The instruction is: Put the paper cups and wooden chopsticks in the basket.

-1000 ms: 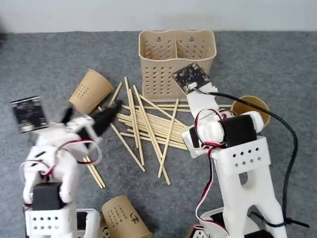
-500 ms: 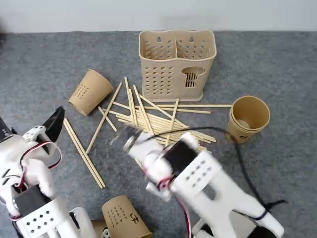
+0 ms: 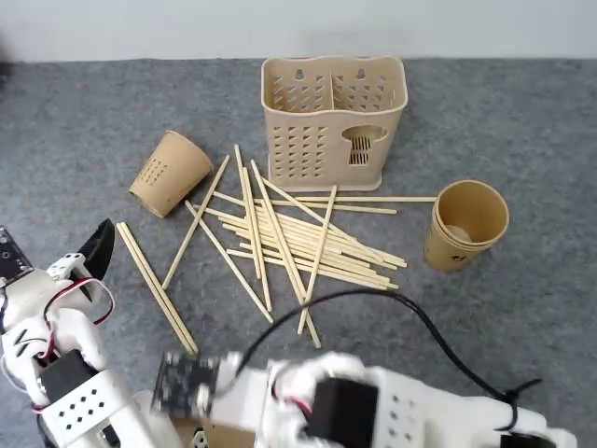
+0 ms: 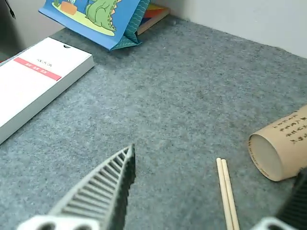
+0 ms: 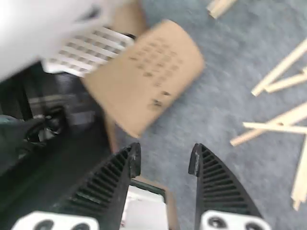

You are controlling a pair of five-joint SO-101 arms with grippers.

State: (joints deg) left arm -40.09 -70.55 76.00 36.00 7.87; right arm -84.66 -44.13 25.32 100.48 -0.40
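The beige basket (image 3: 334, 121) stands at the back of the grey table. One paper cup (image 3: 170, 173) lies on its side to its left, another (image 3: 466, 224) stands upright at the right. Wooden chopsticks (image 3: 289, 233) lie piled in the middle, with a separate pair (image 3: 154, 285) to the left. My left gripper (image 4: 216, 165) hangs open and empty at the near left, short of that pair (image 4: 226, 191) and the lying cup (image 4: 278, 151). My right gripper (image 5: 165, 158) is open and empty near the front edge, just short of a third cup (image 5: 144, 81) lying on its side.
A white flat box (image 4: 33, 81) and a colourful bag (image 4: 96, 19) lie on the table's left side. The right arm's body (image 3: 373, 411) and its black cable (image 3: 438, 345) cover the near middle. Arm bases stand close to the third cup.
The right arm has swung from in front of the basket back down to the front edge, over the third cup. The left arm has drawn back to the near left, away from the chopsticks.
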